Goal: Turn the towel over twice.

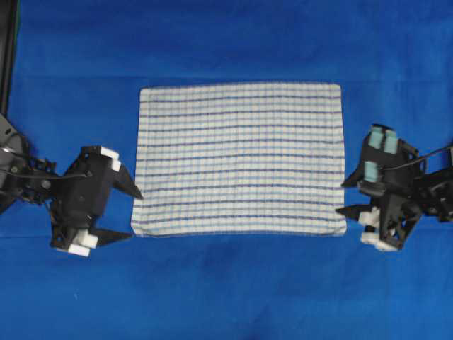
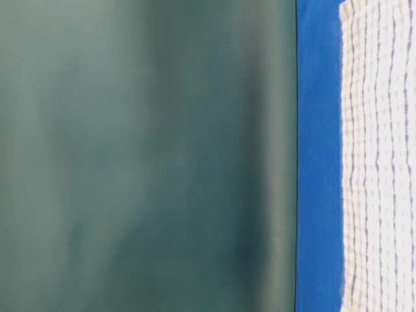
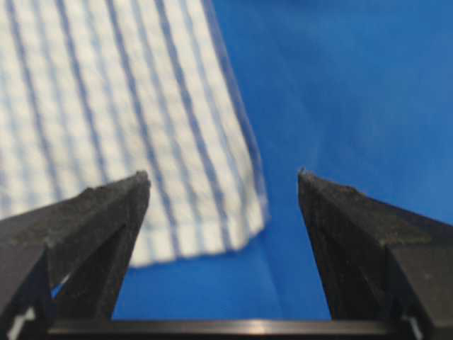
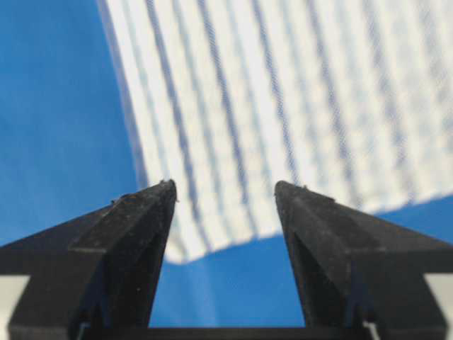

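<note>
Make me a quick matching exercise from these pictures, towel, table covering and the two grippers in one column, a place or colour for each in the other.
Things:
1. towel
2. table covering
3. left gripper
4. right gripper

Descriptions:
A. plain solid blue
B. open, off the towel's right edge
C. white with blue stripes, lying flat
D. open, off the towel's left edge

Pairs: 1-C, 2-A, 3-D, 4-B

1. No lettering, label, brand, number or sign is showing legibly on the rectangular white woven towel with thin dark-blue and light-blue stripes point(image 1: 239, 160).
2. Nothing readable is appearing on the plain solid-blue table covering point(image 1: 233, 290).
3. The wrist views are blurring the cloth, so a small hem tag could perhaps be going unseen.
</note>
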